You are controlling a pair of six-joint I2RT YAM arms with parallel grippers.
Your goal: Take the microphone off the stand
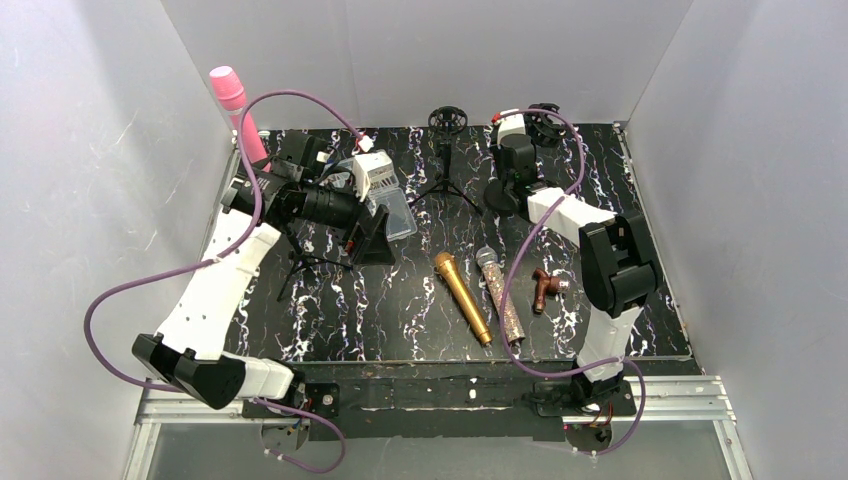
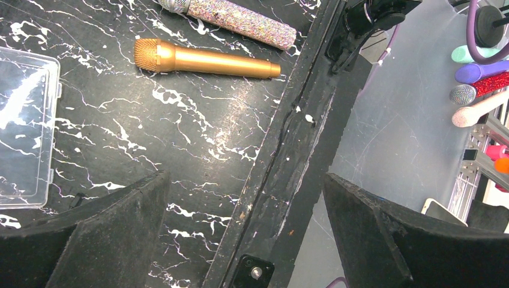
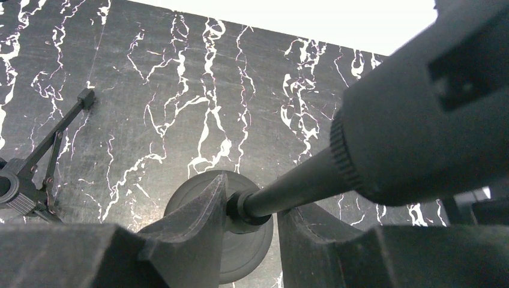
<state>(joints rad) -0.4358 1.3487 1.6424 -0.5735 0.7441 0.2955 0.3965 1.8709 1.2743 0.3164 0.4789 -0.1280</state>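
A pink microphone point(image 1: 232, 98) stands tilted at the back left, its lower end hidden behind my left arm; tripod legs point(image 1: 297, 266) show under that arm. My left gripper point(image 1: 369, 238) is open and empty, to the right of the pink microphone; in the left wrist view point(image 2: 245, 176) its fingers are wide apart over the table's front edge. My right gripper point(image 1: 511, 178) is at the back, shut on the thin pole point(image 3: 288, 186) of a round-base stand point(image 3: 252, 252). A thick black sleeve point(image 3: 414, 114) tops that pole.
A gold microphone point(image 1: 462, 297) and a glitter microphone point(image 1: 501, 295) lie at the middle front, also in the left wrist view point(image 2: 204, 60). A brown clip point(image 1: 547, 286) lies to their right. A small tripod point(image 1: 445, 172), a clear box point(image 2: 21, 129) and purple cables are nearby.
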